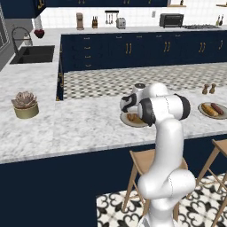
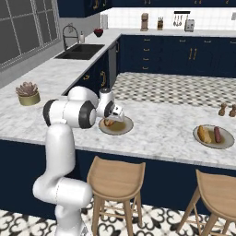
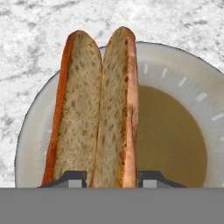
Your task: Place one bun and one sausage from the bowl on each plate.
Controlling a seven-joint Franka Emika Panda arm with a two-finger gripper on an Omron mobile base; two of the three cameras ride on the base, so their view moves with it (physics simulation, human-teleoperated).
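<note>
A split bun lies on the left half of a grey plate with a brownish centre, which stands on the marble counter. My gripper is closed on the right half of the bun's near end, with a finger on each side of it. From the base the hand hovers over this plate. Further right, a second plate holds a bun and a sausage. The bowl is out of view.
Two small shakers stand behind the right plate. A potted succulent sits at the counter's far left. Wooden stools stand below the front edge. A sink lies at the back left.
</note>
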